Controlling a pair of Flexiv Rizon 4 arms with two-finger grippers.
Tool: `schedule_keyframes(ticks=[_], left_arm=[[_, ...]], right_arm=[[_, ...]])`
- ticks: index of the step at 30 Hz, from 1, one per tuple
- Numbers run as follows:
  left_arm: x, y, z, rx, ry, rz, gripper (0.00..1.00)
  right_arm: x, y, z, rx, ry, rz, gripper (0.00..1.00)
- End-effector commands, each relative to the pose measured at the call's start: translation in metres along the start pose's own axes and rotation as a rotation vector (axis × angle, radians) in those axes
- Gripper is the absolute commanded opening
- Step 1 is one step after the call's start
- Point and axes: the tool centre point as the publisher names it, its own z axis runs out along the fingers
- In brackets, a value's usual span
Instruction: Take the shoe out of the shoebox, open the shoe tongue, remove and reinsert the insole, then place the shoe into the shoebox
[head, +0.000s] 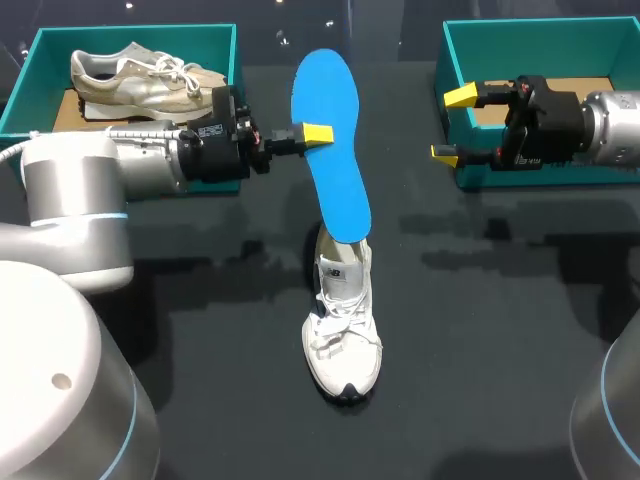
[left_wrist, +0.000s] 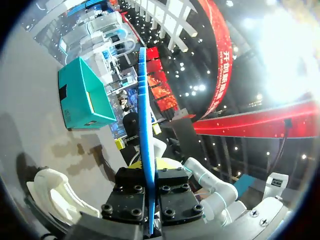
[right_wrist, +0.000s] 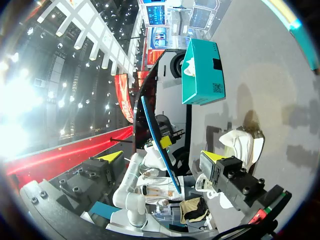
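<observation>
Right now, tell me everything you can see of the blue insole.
The insole is bright blue, flat and foot-shaped, and thin like a foam sheet when seen edge-on. It is held up at a slant, with the left pincer shut on its side edge near the middle. Its broad rounded end points toward the far side of the table. Its narrower end is in the air, clear of the white shoe, which stands on the table. Nothing else touches it.

Blue insole (left_wrist: 144, 125) stood edge-on, pinched between the fingers of the left gripper (left_wrist: 149, 170), white shoe (left_wrist: 55, 195) lay beside the gripper on the table (left_wrist: 30, 125), teal shoebox (left_wrist: 82, 95) sat ahead.
</observation>
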Motion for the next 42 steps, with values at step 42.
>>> schedule_keyframes(ticks=[42], left_arm=[[-0.057,0.013,0.010,0.002,-0.134,-0.302,0.00]], right_arm=[[0.075,-0.003,0.015,0.019,-0.823,-0.101,1.00]])
